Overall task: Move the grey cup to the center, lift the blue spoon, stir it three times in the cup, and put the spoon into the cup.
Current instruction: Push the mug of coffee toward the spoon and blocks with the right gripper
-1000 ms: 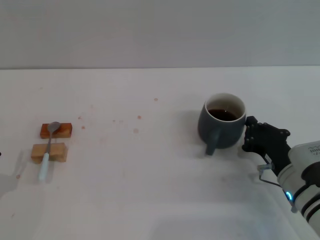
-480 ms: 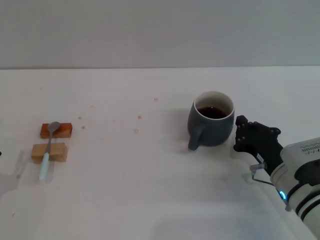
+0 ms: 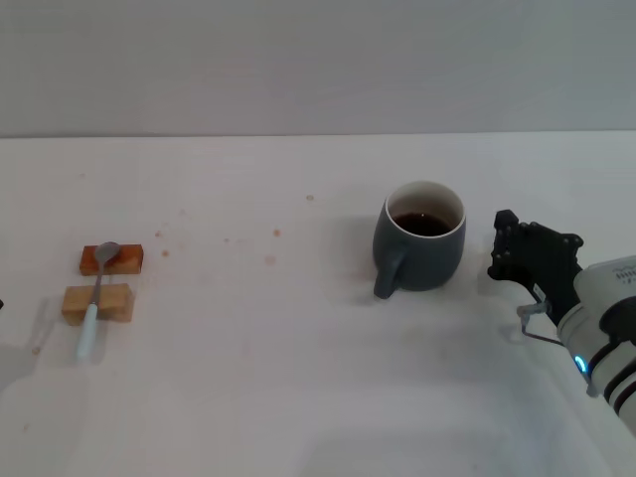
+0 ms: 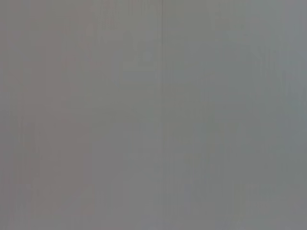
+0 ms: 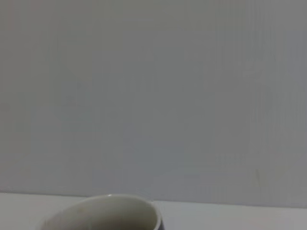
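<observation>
Right hand (image 3: 507,250) sat just beside the cup (image 3: 420,248), apart, grip state unclear; the cup looked heavy, glazed, liquid-filled, best clasped round its body.

white table (image 3: 298,397), plain grey wall (image 3: 318,60)

Matt grey cup (image 3: 421,250), wooden blocks (image 3: 110,260)

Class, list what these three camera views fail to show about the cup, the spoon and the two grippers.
- Left gripper: in no view; the left wrist view shows only blank grey.
- Right gripper: head view leaves open or shut unclear.
- Cup: cut off by the right wrist view's edge.
- Spoon: too small for detail, head view.
</observation>
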